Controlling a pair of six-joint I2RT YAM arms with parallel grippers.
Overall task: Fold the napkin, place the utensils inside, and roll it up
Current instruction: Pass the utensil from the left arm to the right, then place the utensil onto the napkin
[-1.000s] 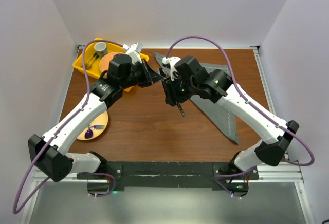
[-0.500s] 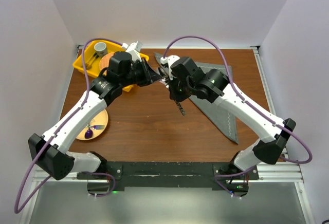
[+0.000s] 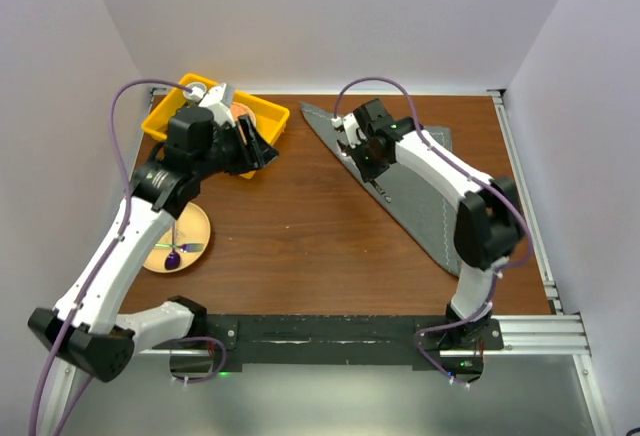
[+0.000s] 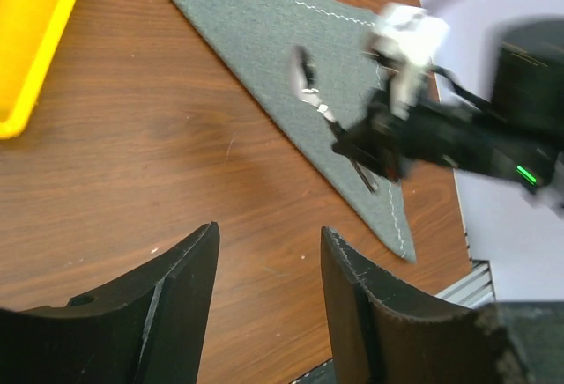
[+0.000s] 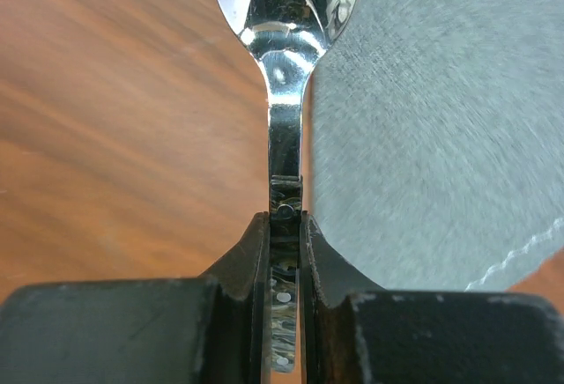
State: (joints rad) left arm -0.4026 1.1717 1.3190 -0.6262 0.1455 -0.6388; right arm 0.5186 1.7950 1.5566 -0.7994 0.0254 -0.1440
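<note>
At the folded napkin's (image 4: 264, 40) edge, the right fingers (image 5: 242, 265) pinch a spoon (image 5: 284, 76) by its handle, probably to lay it inside, while the left fingers (image 4: 185, 305) stand wide, empty.

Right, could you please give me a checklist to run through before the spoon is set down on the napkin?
1. Right end effector grips the spoon by its handle: ok, jaws closed on it.
2. Napkin folded into a flat triangle: ok.
3. Spoon fully over the napkin: not ok; the right wrist view shows it straddling the cloth's edge.
4. Left end effector open and away from the napkin, near the yellow bin: ok.
5. Spoon touching the cloth: cannot tell.
</note>
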